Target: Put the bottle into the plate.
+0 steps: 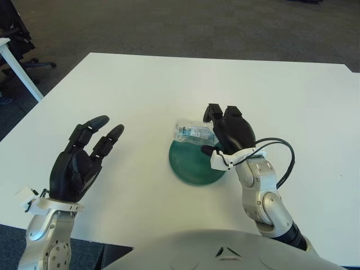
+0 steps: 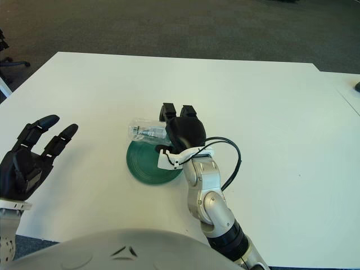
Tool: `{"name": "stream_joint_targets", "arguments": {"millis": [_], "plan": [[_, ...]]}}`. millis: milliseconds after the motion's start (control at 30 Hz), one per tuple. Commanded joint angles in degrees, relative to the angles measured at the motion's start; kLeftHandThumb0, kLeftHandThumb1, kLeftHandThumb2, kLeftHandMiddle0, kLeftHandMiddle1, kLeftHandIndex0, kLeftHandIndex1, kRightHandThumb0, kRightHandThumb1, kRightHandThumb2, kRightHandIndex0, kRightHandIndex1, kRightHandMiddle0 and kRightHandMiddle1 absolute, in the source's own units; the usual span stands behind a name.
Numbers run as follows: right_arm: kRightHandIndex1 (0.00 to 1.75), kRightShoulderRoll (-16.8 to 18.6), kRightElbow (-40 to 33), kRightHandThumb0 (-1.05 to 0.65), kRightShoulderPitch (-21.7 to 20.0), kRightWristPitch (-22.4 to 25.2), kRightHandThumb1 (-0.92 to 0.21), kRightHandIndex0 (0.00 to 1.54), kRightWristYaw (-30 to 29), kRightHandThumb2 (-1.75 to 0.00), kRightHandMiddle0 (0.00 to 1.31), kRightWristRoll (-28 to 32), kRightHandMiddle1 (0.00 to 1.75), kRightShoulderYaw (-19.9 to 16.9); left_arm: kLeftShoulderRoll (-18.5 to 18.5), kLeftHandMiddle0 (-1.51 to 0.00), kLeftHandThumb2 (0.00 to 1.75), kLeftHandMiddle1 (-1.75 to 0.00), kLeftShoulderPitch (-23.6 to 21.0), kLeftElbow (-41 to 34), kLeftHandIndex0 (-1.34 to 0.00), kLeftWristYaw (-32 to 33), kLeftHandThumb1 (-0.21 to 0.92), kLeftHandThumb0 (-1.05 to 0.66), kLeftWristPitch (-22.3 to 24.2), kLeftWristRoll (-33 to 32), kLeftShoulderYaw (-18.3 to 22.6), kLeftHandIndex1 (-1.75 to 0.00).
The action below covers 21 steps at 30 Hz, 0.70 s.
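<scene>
So the right hand [image 1: 226, 130] has its fingers wrapped around the clear plastic bottle [image 1: 193, 131], holding it sideways with the free end poking out toward 9 o'clock. The bottle sits over the far edge of the green plate [image 1: 194, 165], about the plate's 12 o'clock, and I honestly can't tell if it's touching the rim or just hanging above it. Gripping it lying flat makes sense to me, since a bottle stood up on a shallow plate could tip, while one on its side only has to be let go low enough that it doesn't roll off. The right forearm comes up from around 5 o'clock, wrist bent so the back of the hand faces the camera and covers the plate's right side. The left hand [image 1: 79, 160] is way off at 9 o'clock of the plate, palm up-ish, fingers loosely spread and holding nothing, above the white tabletop [image 1: 140, 84]. My guess is the next bit is lowering it toward the plate's middle and opening up.
</scene>
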Motion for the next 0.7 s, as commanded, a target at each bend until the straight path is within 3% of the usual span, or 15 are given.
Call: {"name": "stream_joint_targets", "arguments": {"millis": [0, 133, 367, 667], "plan": [[1.75, 0.1, -0.3, -0.43, 1.7, -0.9, -0.65, 1.28, 0.8, -1.02, 1.05, 0.8, 1.75, 0.6, -0.2, -0.41, 0.48, -0.29, 0.3, -0.7, -0.09, 0.6, 0.92, -0.61, -0.4, 0.5, -0.4, -1.1], [1.75, 0.7, -0.6, -0.43, 2.7, -1.1, -0.66, 1.27, 1.5, -0.99, 1.03, 0.1, 1.75, 1.7, -0.4, -0.41, 0.48, -0.29, 0.5, -1.1, -0.09, 0.8, 0.92, -0.61, -0.4, 0.8, -0.7, -1.1], [1.75, 0.5, -3.8, -0.45, 3.4, -1.8, -0.67, 1.3, 8.7, -0.96, 1.06, -4.2, 1.75, 4.5, -0.7, -0.41, 0.48, -0.29, 0.8, -1.8, -0.09, 1.3, 0.92, -0.61, -0.3, 1.2, -1.2, -1.1], [1.75, 0.2, -4.4, -0.44, 6.6, -3.3, -0.65, 1.32, 7.5, -0.96, 1.07, -2.3, 1.75, 3.1, -0.6, -0.41, 0.48, -0.29, 0.9, -2.2, -0.09, 1.7, 0.92, -0.61, -0.3, 1.2, -1.5, -1.1]]}}
